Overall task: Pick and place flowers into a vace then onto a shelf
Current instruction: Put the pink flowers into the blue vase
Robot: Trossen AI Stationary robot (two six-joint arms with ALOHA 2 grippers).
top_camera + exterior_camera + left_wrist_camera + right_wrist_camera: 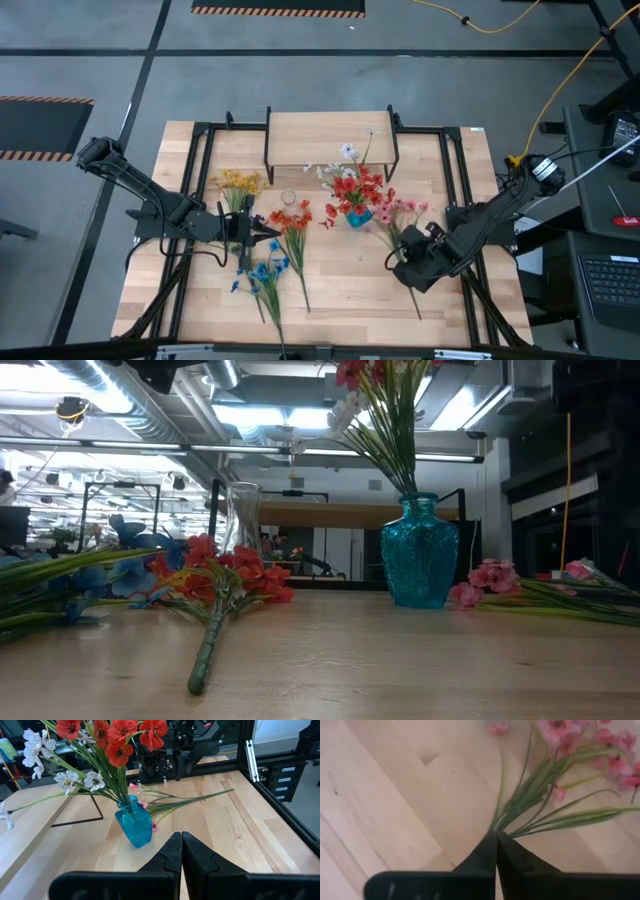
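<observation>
A teal vase (358, 216) stands mid-table in front of the shelf (330, 135), with red and white flowers (352, 185) in it. A pink spray of flowers (402, 212) lies flat to the vase's right, its stem running toward the near edge. My right gripper (496, 834) points steeply down over that stem (399, 262) and holds nothing. My left gripper (181, 840) is shut with nothing in it. It hovers level at the table's left (272, 238), pointing at the vase (135, 826). My right gripper hovers above the pink spray's stem, where the branches join into one stalk (501, 822). The fingers come from above, slanting down. The spray lies on the tabletop, with its blossoms (580, 740) spread out beyond the fingers.
An orange-red spray (292, 222), a blue spray (262, 272) and a yellow spray (238, 183) lie on the table's left half. An empty clear glass vase (243, 520) stands near them. Black frame rails (455, 180) run along both sides of the table.
</observation>
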